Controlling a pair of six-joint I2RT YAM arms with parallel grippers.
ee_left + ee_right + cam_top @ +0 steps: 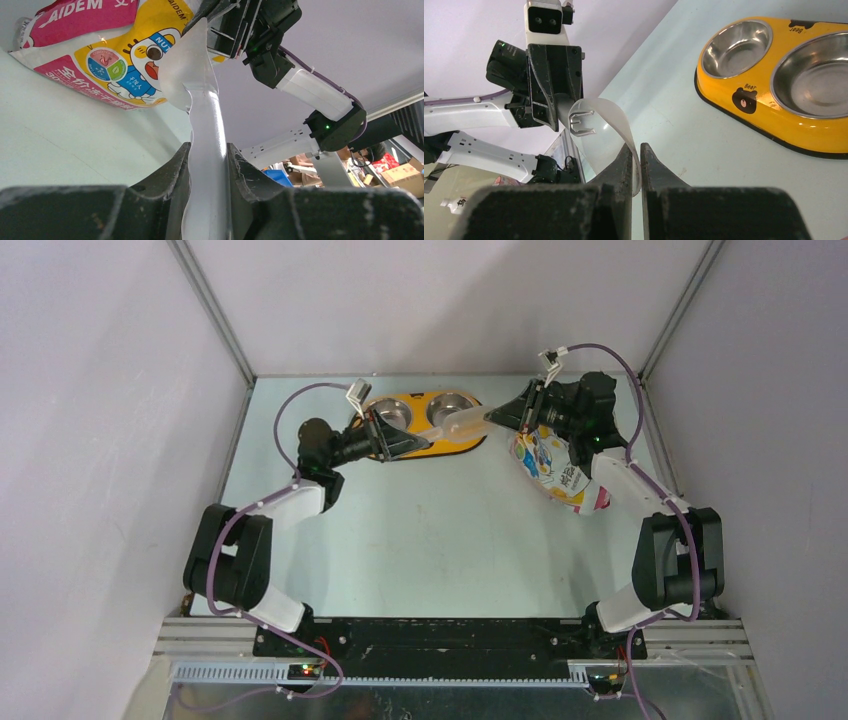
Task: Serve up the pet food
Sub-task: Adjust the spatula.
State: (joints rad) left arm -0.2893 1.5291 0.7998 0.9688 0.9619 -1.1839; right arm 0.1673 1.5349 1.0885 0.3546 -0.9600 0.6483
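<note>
A clear plastic scoop (462,421) hangs over the table beside the yellow double bowl (457,446), held from both ends. My left gripper (209,150) is shut on its handle (205,115), and both fingers touch it. My right gripper (636,155) is shut on the thin rim of the scoop's cup (599,125). The pet food bag (556,470), yellow-white with a cartoon bird and a pink base, lies on the table under the right arm and also shows in the left wrist view (115,65). The pet food itself is hidden. Both steel cups (736,47) look empty.
The double bowl stands at the back middle of the table, close to the rear wall. Side walls close in the table on the left and right. The right arm (310,95) reaches over the bag.
</note>
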